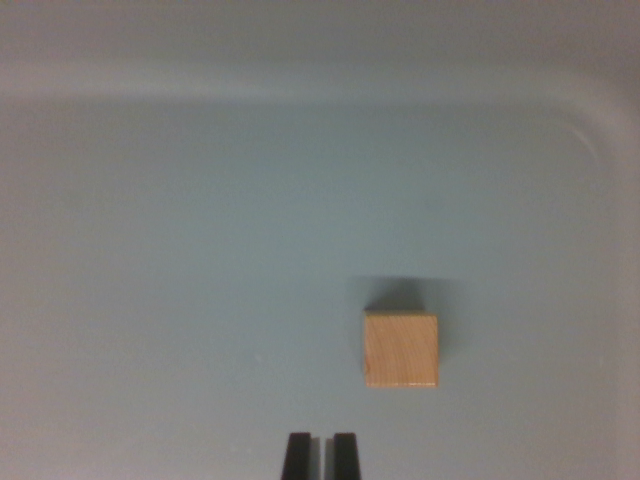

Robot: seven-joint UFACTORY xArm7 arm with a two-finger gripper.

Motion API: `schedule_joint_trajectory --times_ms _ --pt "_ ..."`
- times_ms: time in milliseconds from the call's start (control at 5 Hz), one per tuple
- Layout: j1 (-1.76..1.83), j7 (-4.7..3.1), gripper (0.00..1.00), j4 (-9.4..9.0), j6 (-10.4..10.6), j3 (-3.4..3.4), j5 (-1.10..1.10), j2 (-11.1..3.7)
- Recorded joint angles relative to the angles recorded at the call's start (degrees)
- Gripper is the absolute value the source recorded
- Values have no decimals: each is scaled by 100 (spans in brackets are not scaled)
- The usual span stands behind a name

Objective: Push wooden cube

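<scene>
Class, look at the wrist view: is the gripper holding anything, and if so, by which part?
Nothing is held. The gripper has its fingertips close together with only a thin gap and nothing between them; the wooden cube sits apart on the tray, toward the wrist view's right.

A wooden cube (401, 349) is sitting on a pale grey-blue surface (200, 250), casting a soft shadow toward the top of the wrist view. The gripper (320, 455) is showing at the bottom edge as two dark fingertips (297, 456), the jaws standing nearly together with only a thin gap. The cube is lying above them and toward the wrist view's right, apart from them. A raised rim (300, 80) is curving along the top and right.
</scene>
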State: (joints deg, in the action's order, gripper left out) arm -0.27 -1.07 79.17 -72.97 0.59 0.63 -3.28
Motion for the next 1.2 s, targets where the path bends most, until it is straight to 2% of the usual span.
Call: schedule_joint_trajectory --times_ms 200,400,600,800,1000,1200 --pt "-14 -30 0 -194 248 23 2 -89" --pt "-14 -30 0 -194 248 23 2 -89" --pt "-29 -62 0 -404 518 49 5 -185" --pt "-29 -62 0 -404 518 49 5 -185" --pt "-44 -95 0 -615 789 74 8 -282" --pt "-44 -95 0 -615 789 74 8 -282"
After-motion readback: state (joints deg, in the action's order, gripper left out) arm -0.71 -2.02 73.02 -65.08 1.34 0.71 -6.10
